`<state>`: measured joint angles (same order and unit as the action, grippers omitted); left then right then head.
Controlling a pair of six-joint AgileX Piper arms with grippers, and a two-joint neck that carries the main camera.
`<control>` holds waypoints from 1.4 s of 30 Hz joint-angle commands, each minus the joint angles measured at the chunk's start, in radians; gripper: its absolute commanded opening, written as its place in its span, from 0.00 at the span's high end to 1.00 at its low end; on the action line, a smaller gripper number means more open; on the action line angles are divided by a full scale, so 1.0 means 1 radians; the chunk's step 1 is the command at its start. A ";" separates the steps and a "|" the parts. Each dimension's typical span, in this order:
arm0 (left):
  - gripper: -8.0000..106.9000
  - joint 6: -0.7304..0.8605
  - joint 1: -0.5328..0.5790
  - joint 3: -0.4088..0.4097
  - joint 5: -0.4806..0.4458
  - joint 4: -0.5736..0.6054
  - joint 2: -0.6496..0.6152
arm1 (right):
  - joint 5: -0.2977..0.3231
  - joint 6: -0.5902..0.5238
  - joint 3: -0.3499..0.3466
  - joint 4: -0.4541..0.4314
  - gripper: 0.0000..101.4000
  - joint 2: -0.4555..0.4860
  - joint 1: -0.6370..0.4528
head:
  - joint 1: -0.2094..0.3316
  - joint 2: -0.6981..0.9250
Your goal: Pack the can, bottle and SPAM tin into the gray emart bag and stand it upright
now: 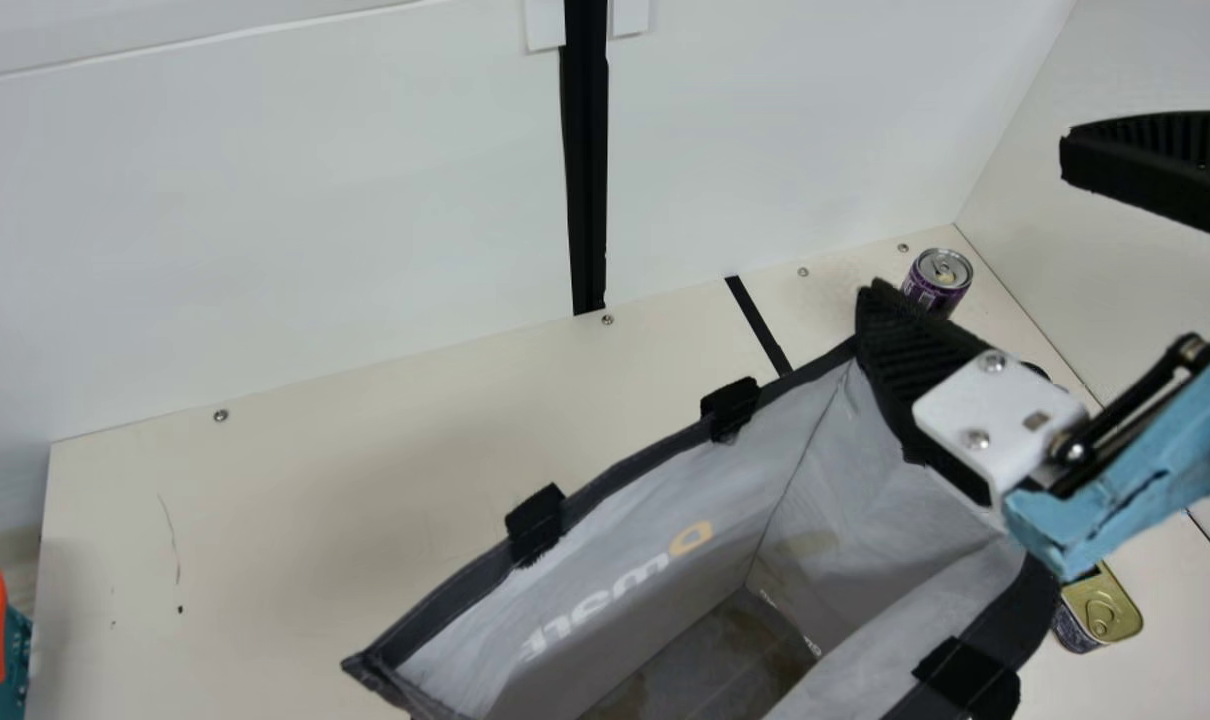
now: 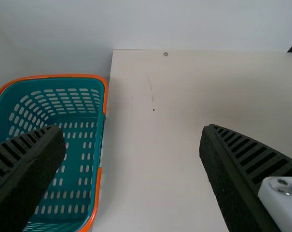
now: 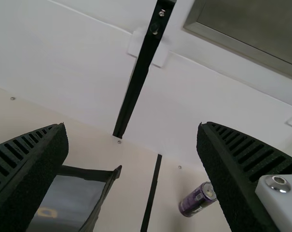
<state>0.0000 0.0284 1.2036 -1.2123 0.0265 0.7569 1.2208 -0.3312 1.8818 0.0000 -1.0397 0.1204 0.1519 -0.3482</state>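
Note:
The gray emart bag [image 1: 605,600] stands with its mouth up and open in the main view, part of its inner floor showing. My right gripper [image 1: 970,220] is open above the bag's far right corner, one finger overlapping the rim; whether it touches cannot be told. Beyond that finger the purple can [image 1: 939,280] stands near the back corner. The gold-lidded tin [image 1: 1103,608] is right of the bag, partly hidden by it. In the right wrist view, my right gripper [image 3: 132,124] has the can [image 3: 198,199] and bag [image 3: 66,203] beyond its parted fingers. My left gripper [image 2: 131,127] is open and holds nothing.
A teal basket [image 2: 103,140] with an orange rim stands beside the table's left edge. White walls [image 1: 315,200] rise behind and at the right of the table [image 1: 265,520]. A black strip [image 1: 758,325] lies on the tabletop behind the bag.

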 commanded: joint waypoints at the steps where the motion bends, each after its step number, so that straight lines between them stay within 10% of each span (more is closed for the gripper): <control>1: 0.15 0.000 0.000 0.000 0.000 0.000 0.000 | -0.001 -0.022 0.006 0.046 0.06 -0.012 -0.076 | 0.023 -0.001; 22: 0.15 0.000 0.000 0.000 0.000 0.000 0.000 | -0.001 -0.354 -0.039 0.530 0.06 -0.125 -0.684 | 0.023 -0.001; 42: 0.15 0.000 0.000 0.000 0.000 0.000 0.000 | -0.001 -0.350 -0.141 0.447 0.06 -0.143 -0.813 | 0.023 -0.001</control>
<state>0.0000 0.0284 1.2036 -1.2123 0.0265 0.7569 1.2190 -0.6860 1.7461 0.4625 -1.1841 -0.6925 0.1519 -0.3482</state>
